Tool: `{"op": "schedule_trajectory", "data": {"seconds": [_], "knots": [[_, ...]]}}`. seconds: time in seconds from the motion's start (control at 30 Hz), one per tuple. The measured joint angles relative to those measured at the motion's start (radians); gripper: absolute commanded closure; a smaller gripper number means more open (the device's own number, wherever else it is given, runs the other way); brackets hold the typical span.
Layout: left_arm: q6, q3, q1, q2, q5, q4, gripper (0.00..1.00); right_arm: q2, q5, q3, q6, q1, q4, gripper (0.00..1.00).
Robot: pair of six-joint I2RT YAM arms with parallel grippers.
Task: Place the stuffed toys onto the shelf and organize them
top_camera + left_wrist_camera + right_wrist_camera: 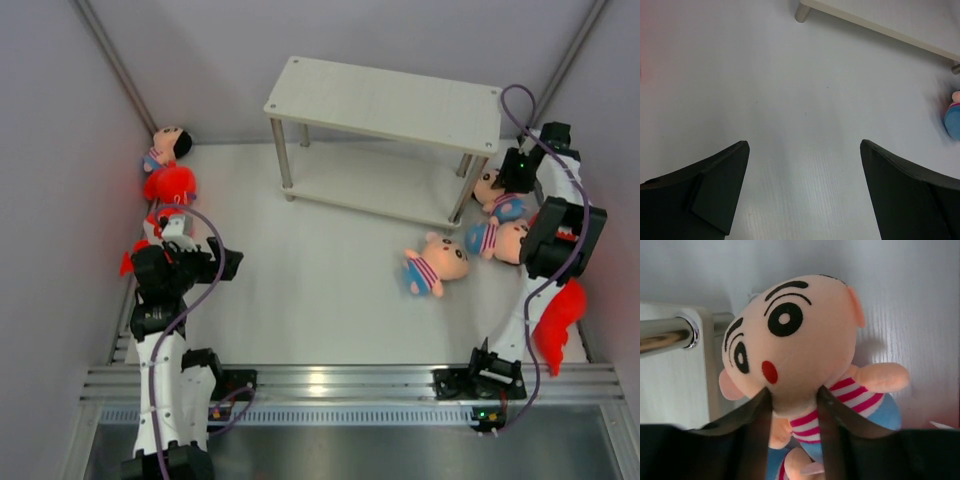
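The shelf (385, 100) stands at the back middle, and both boards are bare. My right gripper (792, 395) is shut on the neck of a peach doll (790, 345) in a striped shirt, beside the shelf's right front leg (665, 335); this doll also shows in the top view (490, 187). A second doll (500, 240) lies just below it, and a third doll (437, 265) lies on the table middle. A fourth doll (168, 147) and a red shark (170, 183) lie at the far left. My left gripper (805, 145) is open and empty above bare table.
Another red shark (558, 320) lies by the right arm's base. A bit of red plush (132, 260) shows behind the left arm. Grey walls close in both sides. The shelf's left front leg (802, 12) and a doll's blue bottom (954, 120) show in the left wrist view.
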Motion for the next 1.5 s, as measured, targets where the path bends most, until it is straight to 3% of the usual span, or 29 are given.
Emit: {"op": "schedule_trajectory", "data": {"seconds": [0.03, 0.07, 0.3, 0.47, 0.67, 0.8, 0.97, 1.1, 1.3, 1.5], "knots": [[-0.001, 0.0, 0.001, 0.0, 0.0, 0.002, 0.01, 0.002, 0.0, -0.002, -0.002, 0.001, 0.0, 0.91], [-0.002, 0.0, 0.003, 0.0, 0.0, 0.002, 0.01, 0.001, 0.001, -0.002, -0.011, 0.003, 0.001, 1.0], [-0.005, -0.003, 0.006, 0.0, 0.008, 0.002, 0.01, -0.104, 0.062, -0.072, -0.002, 0.005, 0.064, 1.0], [-0.004, -0.005, 0.006, 0.0, 0.008, 0.002, 0.01, -0.37, 0.146, -0.143, 0.044, 0.005, 0.177, 1.0], [-0.004, -0.005, 0.003, -0.005, 0.012, 0.002, 0.01, -0.677, 0.18, -0.063, 0.091, 0.016, 0.351, 1.0], [-0.004, -0.005, 0.0, -0.012, 0.018, 0.003, 0.01, -0.798, 0.113, -0.011, 0.064, 0.146, 0.447, 1.0], [-0.004, -0.005, -0.002, -0.023, 0.025, 0.003, 0.01, -0.75, -0.002, 0.132, 0.037, 0.371, 0.446, 1.0], [-0.004, -0.005, -0.002, -0.028, 0.031, 0.004, 0.01, -0.692, 0.081, 0.137, 0.202, 0.402, 0.445, 1.0], [-0.003, -0.005, -0.002, -0.029, 0.034, 0.005, 0.01, -0.68, 0.29, -0.064, 0.364, 0.477, 0.559, 1.0], [-0.003, -0.005, -0.003, -0.029, 0.034, 0.006, 0.02, -0.687, 0.367, -0.309, 0.382, 0.572, 0.788, 1.0]]}}
